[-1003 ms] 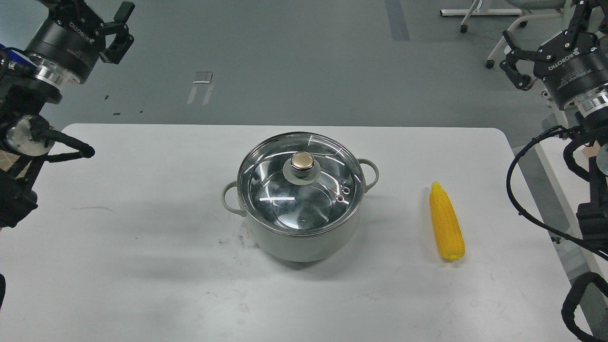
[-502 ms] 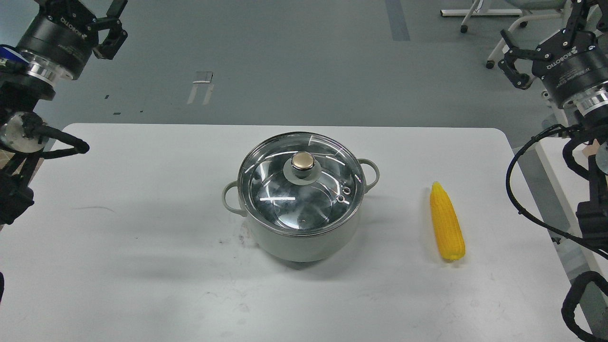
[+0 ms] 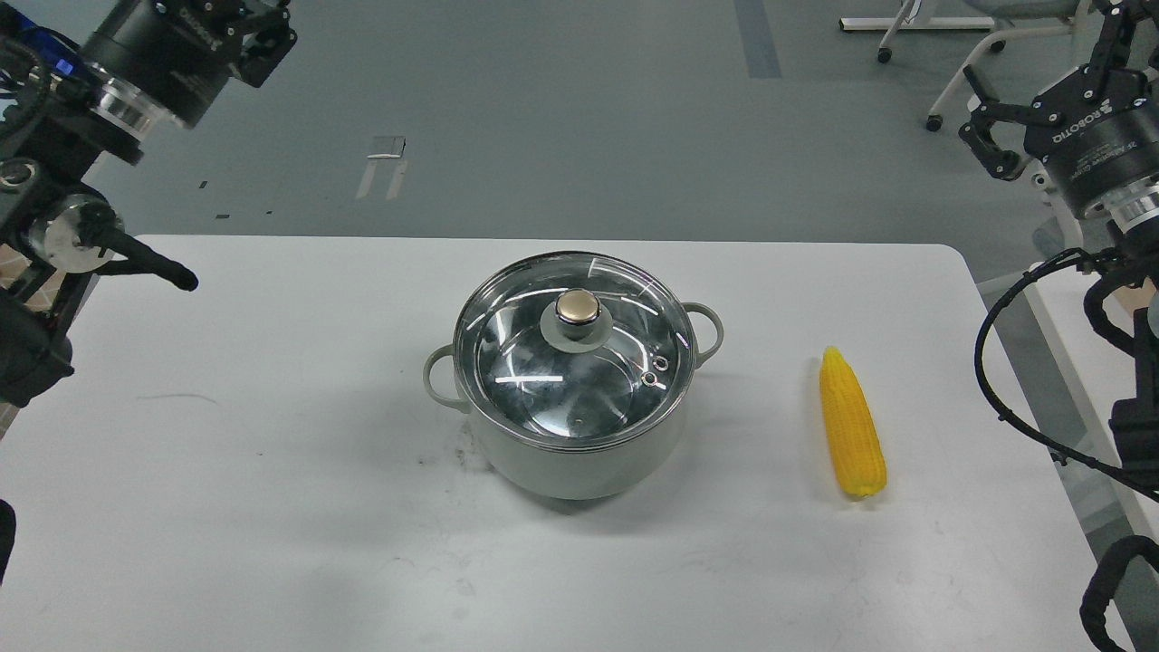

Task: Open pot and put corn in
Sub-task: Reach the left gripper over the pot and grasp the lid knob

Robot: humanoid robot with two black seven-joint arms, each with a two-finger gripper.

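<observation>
Both claws raised off-table, left claw (image 3: 263, 36) spread unclear, right claw (image 3: 991, 127) seemingly wide; lidded pot (image 3: 570, 453), corn (image 3: 851, 435) apart.

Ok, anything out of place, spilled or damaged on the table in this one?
Nothing serious. The pot stands upright with its glass lid seated flat, and the corn lies whole on the table to its right. The only blemish is some dark specks on the tabletop beside the pot's left handle.

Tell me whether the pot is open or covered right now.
Covered. The glass lid with its gold knob sits flat on the pot rim, and neither gripper is near it.
</observation>
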